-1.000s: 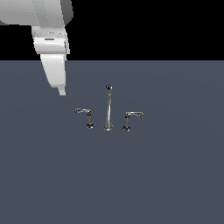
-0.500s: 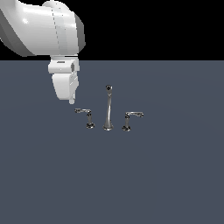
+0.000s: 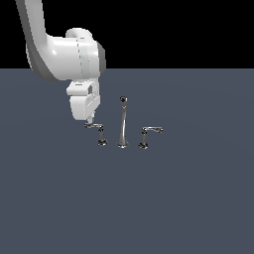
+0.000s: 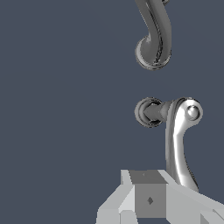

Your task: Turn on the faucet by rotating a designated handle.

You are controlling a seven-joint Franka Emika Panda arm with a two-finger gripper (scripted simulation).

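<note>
Since a second ago the arm has swung toward the exterior view's right and come down, so the gripper [image 3: 90, 120] now hangs right at the outer end of the handle [image 3: 95, 127] on the exterior view's left, where before it stood higher and well off to that side. That handle sits on a short post with a dark base, its thin lever arm reaching out toward the exterior view's left, under the white body of the gripper. From this view the fingertip looks to be touching or just above the lever's end; I cannot tell which. The faucet [image 3: 122, 124] stands on the grey floor [image 3: 188, 198], unmoved: the tall slim spout with its dark round tip in the middle, and the twin handle [image 3: 149, 133] with the brighter lever just beside it on the exterior view's right. In the wrist view the handle [image 4: 177, 140] shows close up, its lever running from the post down to the grey finger [image 4: 148, 197], whose tip lies against or just beside the lever's end. Only that one finger shows clearly, so how wide the fingers stand cannot be told, and nothing is seen clasped between them.
</note>
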